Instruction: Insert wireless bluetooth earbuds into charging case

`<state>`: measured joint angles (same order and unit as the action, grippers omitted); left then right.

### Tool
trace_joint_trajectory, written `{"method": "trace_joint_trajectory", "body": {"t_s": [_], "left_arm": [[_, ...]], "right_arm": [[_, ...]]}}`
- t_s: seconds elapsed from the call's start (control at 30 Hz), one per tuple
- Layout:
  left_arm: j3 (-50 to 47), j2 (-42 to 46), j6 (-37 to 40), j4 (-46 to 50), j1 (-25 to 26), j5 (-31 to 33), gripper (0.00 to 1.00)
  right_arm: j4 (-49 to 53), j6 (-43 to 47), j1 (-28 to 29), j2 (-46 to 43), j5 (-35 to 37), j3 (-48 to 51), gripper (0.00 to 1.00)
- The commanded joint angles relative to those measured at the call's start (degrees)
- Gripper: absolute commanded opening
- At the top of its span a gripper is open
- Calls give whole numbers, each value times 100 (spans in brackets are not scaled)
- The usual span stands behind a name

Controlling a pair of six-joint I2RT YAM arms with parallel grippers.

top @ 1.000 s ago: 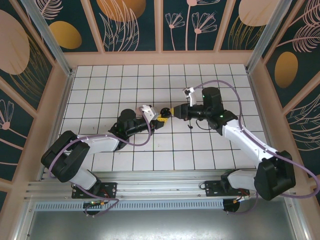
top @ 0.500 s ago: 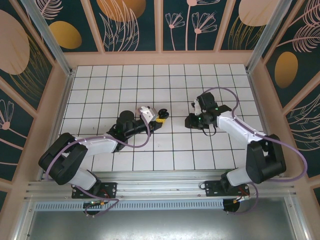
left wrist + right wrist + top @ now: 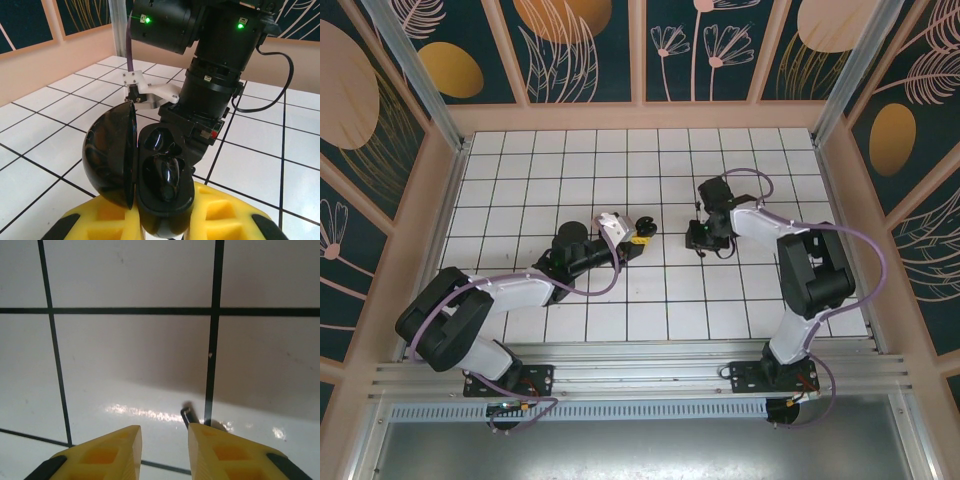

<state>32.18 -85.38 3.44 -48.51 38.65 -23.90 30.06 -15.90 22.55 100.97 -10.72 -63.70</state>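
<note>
My left gripper [image 3: 160, 222] is shut on the black charging case [image 3: 167, 200], holding it above the tiles with its lid [image 3: 110, 155] swung open to the left. One glossy black earbud [image 3: 167, 172] sits in the nearer socket; the farther socket [image 3: 157, 140] looks empty. In the top view the case [image 3: 645, 227] is at the tip of the left gripper [image 3: 636, 240]. My right gripper [image 3: 698, 238] points down at the table, right of the case. Its jaws [image 3: 165, 432] are open with nothing between them. A small black stem, probably an earbud [image 3: 187, 415], lies on the tile by the right fingertip [image 3: 200, 432].
The right arm's wrist [image 3: 215, 75] stands close behind the open case. The white tiled table [image 3: 570, 170] has wooden walls on three sides. Free floor lies behind and in front of both grippers.
My right gripper pulled away from the case, swung right and turned down over the tile, and its jaws opened a little. The left gripper kept the case still.
</note>
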Motion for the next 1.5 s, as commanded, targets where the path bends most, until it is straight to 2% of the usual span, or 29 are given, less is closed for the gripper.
{"method": "trace_joint_trajectory", "body": {"t_s": [0.0,0.37,0.57,1.03,1.27,1.47], "left_arm": [[-47,132,66,9,14,35,9],[-28,93,82,14,16,72,9],[-11,65,100,26,18,74,9],[-19,118,130,136,16,96,9],[6,118,122,140,11,70,9],[25,131,139,157,14,70,9]], "right_arm": [[-89,113,-34,213,83,-208,31],[-105,230,3,547,-210,-285,29],[54,426,139,476,-474,-178,27],[644,544,250,79,-389,164,25],[742,316,219,-411,-352,86,26],[1116,-282,-191,-475,48,-231,28]]}}
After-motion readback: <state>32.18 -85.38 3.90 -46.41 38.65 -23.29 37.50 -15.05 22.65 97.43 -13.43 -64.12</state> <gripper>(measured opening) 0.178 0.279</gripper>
